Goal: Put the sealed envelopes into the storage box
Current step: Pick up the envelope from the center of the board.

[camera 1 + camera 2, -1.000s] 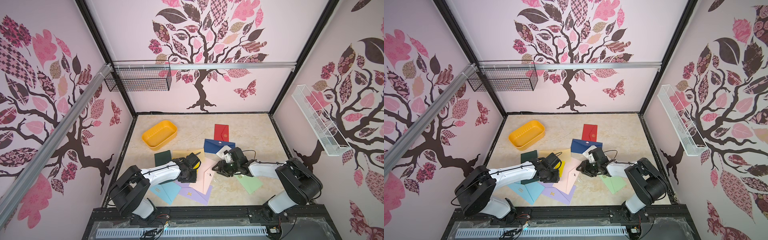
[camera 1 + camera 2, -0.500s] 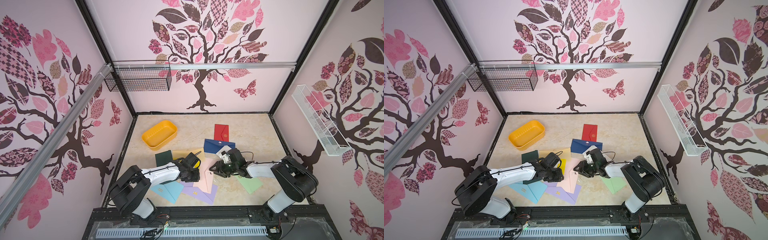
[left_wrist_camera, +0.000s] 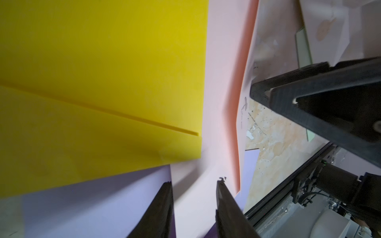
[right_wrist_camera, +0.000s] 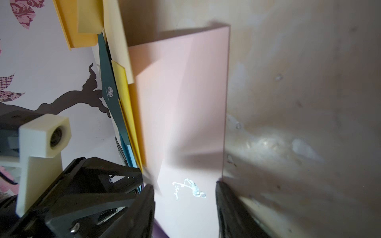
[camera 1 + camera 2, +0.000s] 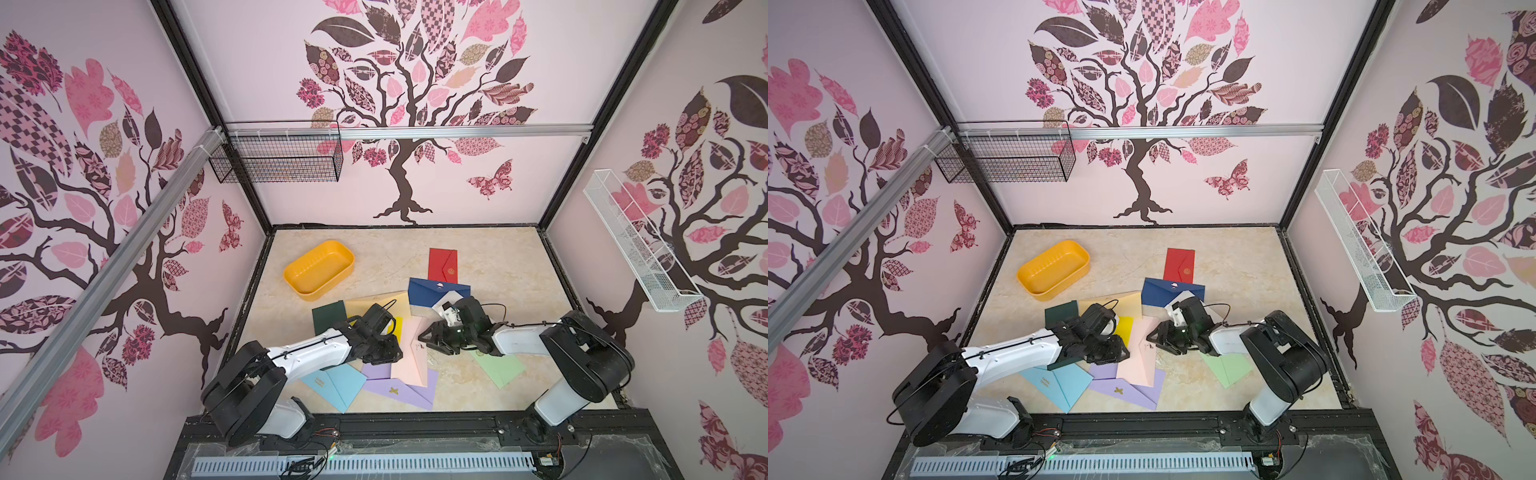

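Note:
The yellow-orange storage box (image 5: 319, 269) (image 5: 1054, 268) stands empty at the back left. The sealed envelopes lie scattered on the tabletop: red (image 5: 442, 264), navy (image 5: 436, 293), cream (image 5: 382, 303), dark green (image 5: 329, 316), yellow (image 3: 103, 72), lilac (image 5: 399, 386), light blue (image 5: 334, 382), light green (image 5: 498, 365). A pink envelope (image 5: 413, 353) (image 4: 181, 103) lies on top in the middle. My left gripper (image 5: 395, 355) (image 3: 193, 183) is down on its left side, jaws apart with pink paper between them. My right gripper (image 5: 424, 336) (image 4: 185, 185) is open over its other long edge, facing the left one.
A black wire basket (image 5: 278, 158) hangs on the back wall. On the right wall hangs a white mesh tray (image 5: 636, 245). The black frame rail (image 5: 415, 419) runs along the front edge. A white envelope (image 5: 446, 301) lies partly under the right wrist.
The right gripper has stayed at the pink envelope's edge. The left gripper's jaws have narrowed a little as it shifted and turned.

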{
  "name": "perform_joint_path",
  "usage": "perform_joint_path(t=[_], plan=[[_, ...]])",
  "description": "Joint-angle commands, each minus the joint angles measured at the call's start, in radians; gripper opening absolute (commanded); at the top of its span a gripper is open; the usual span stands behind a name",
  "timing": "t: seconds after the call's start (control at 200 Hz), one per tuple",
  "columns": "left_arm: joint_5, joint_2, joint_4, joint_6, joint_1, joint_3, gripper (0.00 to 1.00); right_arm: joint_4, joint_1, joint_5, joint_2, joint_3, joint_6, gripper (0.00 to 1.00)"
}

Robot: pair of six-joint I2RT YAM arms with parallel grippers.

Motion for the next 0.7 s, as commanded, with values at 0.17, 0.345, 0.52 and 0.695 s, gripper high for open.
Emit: perform_joint_path(t=[0.17, 0.345, 0.52, 0.695], plan=[[0.057, -0.014, 0.127, -0.025, 0.005, -0.004, 0.38, -0.095, 0.010, 0.032, 0.036, -0.009, -0.005, 0.53], [0.051, -0.012, 0.105, -0.017, 0.005, 0.004, 0.31, -0.119, 0.011, 0.034, 0.014, 0.001, -0.014, 0.53], [0.054, -0.005, 0.091, -0.009, 0.005, 0.022, 0.09, -0.164, 0.011, 0.041, -0.030, 0.023, -0.036, 0.53], [0.056, -0.001, 0.070, 0.003, 0.006, 0.045, 0.00, -0.231, 0.006, 0.056, -0.083, 0.046, -0.072, 0.53]])
